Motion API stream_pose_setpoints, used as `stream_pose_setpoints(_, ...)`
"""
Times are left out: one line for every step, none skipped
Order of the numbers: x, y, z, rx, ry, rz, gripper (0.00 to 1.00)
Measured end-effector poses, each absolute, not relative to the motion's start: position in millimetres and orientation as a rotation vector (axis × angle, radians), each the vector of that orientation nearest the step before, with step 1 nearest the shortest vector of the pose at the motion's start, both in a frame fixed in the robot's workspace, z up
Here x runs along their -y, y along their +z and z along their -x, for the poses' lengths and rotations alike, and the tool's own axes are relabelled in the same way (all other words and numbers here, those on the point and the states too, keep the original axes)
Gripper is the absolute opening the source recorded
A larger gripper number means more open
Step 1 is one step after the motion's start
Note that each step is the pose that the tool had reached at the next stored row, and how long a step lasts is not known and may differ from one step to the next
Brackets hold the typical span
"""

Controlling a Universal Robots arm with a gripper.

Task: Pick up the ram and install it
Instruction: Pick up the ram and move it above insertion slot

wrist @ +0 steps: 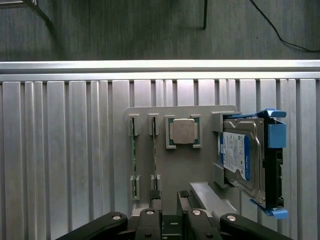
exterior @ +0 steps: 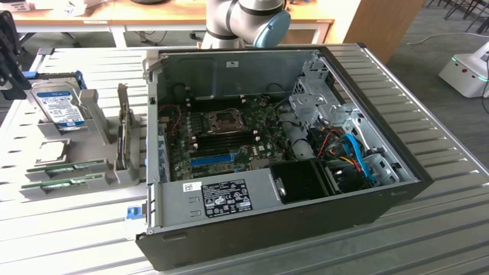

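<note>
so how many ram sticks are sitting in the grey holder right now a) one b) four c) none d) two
d, two green ram sticks stand on edge in the grey holder, side by side next to the cpu

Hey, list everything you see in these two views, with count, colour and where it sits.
ram sticks: two, green, on edge, side by side in the holder's slots.
processor chip: one, silver, flat on the holder beside the sticks.
hard drive: one, silver with blue label, in a blue bracket, propped in the holder.
holder: one, grey, on the table, at the exterior view's left of the case.
computer case: one, black, opened, mid-table.
motherboard: one, green, inside the case.
table: one, ribbed silver.
robot arm: one, grey with blue cap, behind the case.
tool: one, black, open, empty, over the holder near the sticks.
</note>
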State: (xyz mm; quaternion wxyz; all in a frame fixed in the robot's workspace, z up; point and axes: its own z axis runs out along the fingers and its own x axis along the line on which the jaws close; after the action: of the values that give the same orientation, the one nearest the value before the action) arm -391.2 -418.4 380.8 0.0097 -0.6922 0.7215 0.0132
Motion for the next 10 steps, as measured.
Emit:
stream_pose_setpoints(418.4, 380.8, 391.2, -2.253, 0.041, 2.161, 0.32)
stream_pose_setpoints(418.4, 380.8, 391.2, -2.252, 0.041, 2.162, 0.32)
stream_pose_setpoints(418.4, 380.8, 391.2, -2.252, 0.041, 2.162, 0.32)
stream_pose_setpoints(418.4, 380.8, 391.2, -2.252, 0.041, 2.162, 0.32)
stream_pose_setpoints(418.4, 380.6, 391.2, -2.252, 0.041, 2.162, 0.32)
stream_pose_setpoints(418.4, 379.7, 391.2, -2.252, 0.041, 2.162, 0.32)
stream_pose_setpoints(418.4, 378.3, 391.2, -2.252, 0.041, 2.162, 0.32)
stream_pose_setpoints(418.4, 376.8, 391.2, -2.251, 0.041, 2.162, 0.32)
stream_pose_setpoints(418.4, 375.3, 391.2, -2.251, 0.041, 2.163, 0.32)
stream_pose_setpoints(418.4, 373.7, 391.2, -2.251, 0.041, 2.163, 0.32)
